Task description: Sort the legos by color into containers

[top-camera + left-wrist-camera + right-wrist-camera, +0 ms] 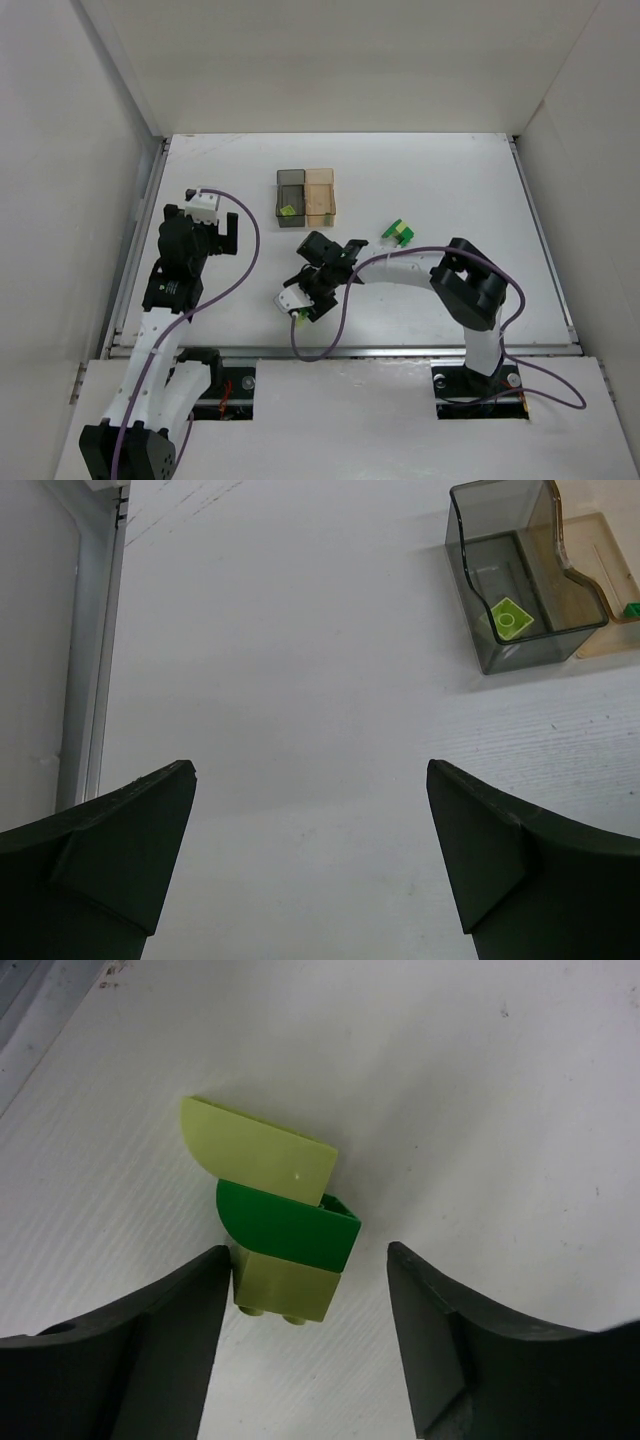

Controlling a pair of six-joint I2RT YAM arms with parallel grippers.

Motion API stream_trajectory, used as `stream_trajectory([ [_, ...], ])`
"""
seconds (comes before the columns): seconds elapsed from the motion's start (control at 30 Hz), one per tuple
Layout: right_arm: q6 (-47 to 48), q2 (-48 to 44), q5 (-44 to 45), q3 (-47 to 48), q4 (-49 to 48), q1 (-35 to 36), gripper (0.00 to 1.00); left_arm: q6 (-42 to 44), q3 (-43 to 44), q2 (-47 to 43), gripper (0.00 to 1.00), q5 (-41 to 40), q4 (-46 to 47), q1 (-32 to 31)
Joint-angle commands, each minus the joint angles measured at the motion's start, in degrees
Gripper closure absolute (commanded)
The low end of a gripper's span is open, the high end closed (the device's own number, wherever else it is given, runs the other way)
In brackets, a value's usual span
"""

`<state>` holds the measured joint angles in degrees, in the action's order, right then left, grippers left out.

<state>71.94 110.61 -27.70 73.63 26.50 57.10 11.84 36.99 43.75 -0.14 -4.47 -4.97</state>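
A small stack of legos (285,1225), pale yellow, bright green, pale yellow, lies on the white table. My right gripper (308,1255) is open around it; the left finger (180,1330) is at the stack's side and the right finger (450,1330) is apart from it. In the top view the stack (298,320) peeks out under the right gripper (303,310). The dark grey container (290,197) holds one yellow-green brick (511,618); the amber container (320,195) is joined to it. My left gripper (310,770) is open and empty over bare table, left of the containers.
More green and yellow legos (400,233) lie right of the containers. The grey container (520,590) sits at the upper right of the left wrist view. White walls enclose the table; a metal rail (140,250) runs along its left edge.
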Motion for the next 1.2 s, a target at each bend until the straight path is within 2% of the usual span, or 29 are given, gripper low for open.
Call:
stream_trajectory([
  [0.0, 0.49, -1.89, -2.00, -0.50, 2.33, 0.55, 0.33, 0.73, 0.10, 0.02, 0.00, 0.05, 2.10, 0.14],
  [0.07, -0.83, -0.75, -2.53, 0.20, 2.33, 0.55, 0.39, 0.21, 0.10, 0.02, 0.00, 0.05, 2.10, 0.14],
  [0.17, -4.51, -0.74, -2.53, 0.20, 1.37, 0.55, 0.52, 0.21, 0.10, 0.02, 0.00, 0.05, 2.10, 0.14],
  [0.27, -8.47, -0.74, -2.00, 0.20, 0.14, 0.55, 0.76, 0.21, 0.10, 0.02, 0.00, 0.05, 2.10, 0.14],
  [0.33, -13.64, -0.74, -1.22, 1.60, -1.18, 0.55, 1.00, 0.21, 0.10, 0.02, 0.00, 2.51, 2.10, 0.14],
  [0.4, -21.97, -0.74, -0.60, 3.27, -2.85, 0.55, 1.00, 0.82, 0.10, 0.02, 0.00, 4.26, 1.57, 0.14],
  [0.47, -24.91, -0.74, -1.55, 4.68, -2.86, 0.55, 1.00, 1.61, 0.10, 0.02, 0.01, 5.94, 1.57, 0.14],
  [0.57, -31.32, -3.81, -0.52, 3.38, -8.46, -0.06, 1.00, -9.41, 2.81, 1.34, 0.00, 1.64, 0.26, 0.14],
  [0.63, -36.84, -7.49, 1.50, 0.21, -15.03, -1.46, 1.00, -6.67, 4.22, 2.83, 0.00, 5.48, -1.85, 0.14],
  [0.67, -38.87, -8.82, 2.30, -0.58, -16.73, -2.16, 1.00, -4.47, 5.45, 4.40, 0.00, 11.07, -2.47, 0.14],
  [0.73, -43.79, -10.49, 4.31, 0.20, -17.71, -4.88, 1.00, -0.33, 6.07, 5.64, 0.00, 14.98, -3.00, 0.14],
  [0.77, -49.65, -11.02, 6.06, 1.07, -17.71, -5.76, 1.00, 0.90, 6.94, 6.60, 0.00, 19.17, -3.00, 0.14],
  [0.83, -53.73, -12.60, 12.83, 2.31, -17.71, -7.70, 1.00, 3.97, 8.62, 8.01, 0.00, 22.71, -2.30, 0.14],
  [0.97, -63.21, -16.99, 30.48, 0.57, -24.80, -8.23, 1.00, -1.00, 17.64, 17.13, 0.00, 24.91, -3.96, -0.39],
  [1.07, -67.27, -18.41, 34.29, -1.64, -30.18, -8.23, 1.00, -4.09, 22.84, 21.54, 0.00, 27.91, -5.72, -1.09],
  [1.17, -70.62, -18.24, 38.23, -0.69, -31.16, -8.23, 1.00, -6.55, 29.00, 25.85, 0.00, 33.79, -6.52, -2.67],
])
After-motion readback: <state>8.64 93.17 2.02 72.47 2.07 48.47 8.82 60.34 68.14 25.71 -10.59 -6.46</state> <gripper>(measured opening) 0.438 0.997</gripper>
